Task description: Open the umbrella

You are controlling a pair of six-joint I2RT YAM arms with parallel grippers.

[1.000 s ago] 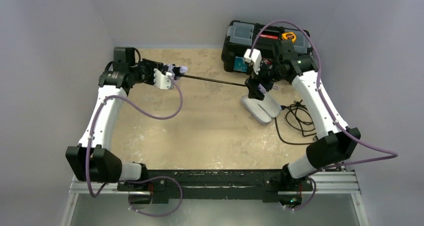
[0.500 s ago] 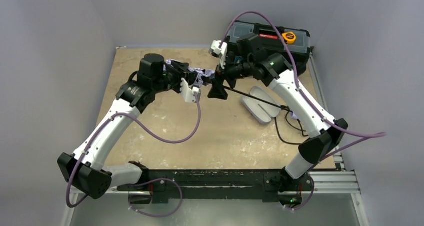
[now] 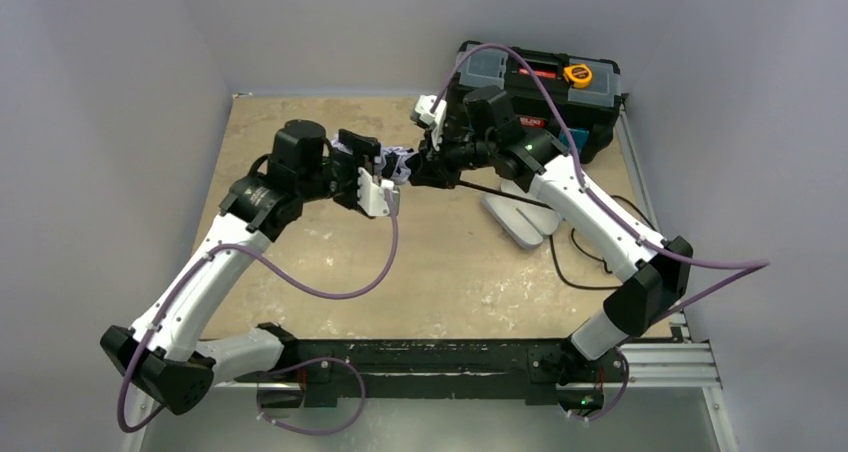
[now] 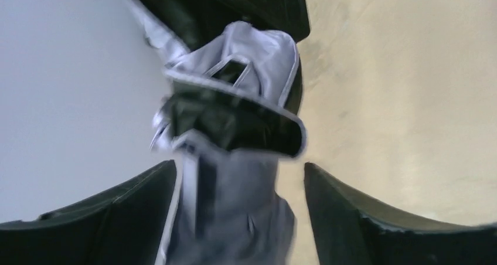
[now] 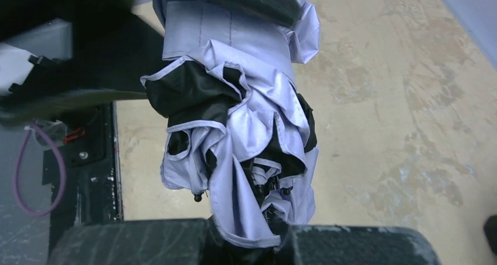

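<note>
The umbrella (image 3: 403, 158) hangs in the air over the far middle of the surface (image 3: 440, 272), held by the right one of the two grippers, which sit close together. It is a crumpled bundle, not spread: soft, thin fabric folded in loose pleats, pale lavender-white on the outer face and black where the folds turn over. The hems are stitched in a narrow pale edge.

The left gripper (image 3: 388, 169) is open around one end of the bundle. In its wrist view the fabric fills the space between the two dark, curved fingers (image 4: 105, 218), though that view is blurred.

The right gripper (image 3: 428, 164) is clenched on the other end. Its wrist view shows the gathered pleats narrowing down into the slot between its blocky, matt black fingers (image 5: 363, 244), with small dark rounded rib tips (image 5: 198, 197) poking out of the folds.

A thin, straight dark shaft (image 3: 490, 188) runs from behind the right gripper out to the right, passing above a pale oval case (image 3: 522, 219) with a smooth hard shell that lies on the surface.

The surface is a tan board, mottled and scuffed with lighter patches. At its far right corner stands a black plastic toolbox (image 3: 600, 92) with clear lid compartments, and a round yellow tape measure (image 3: 577, 72) rests on top of it
</note>
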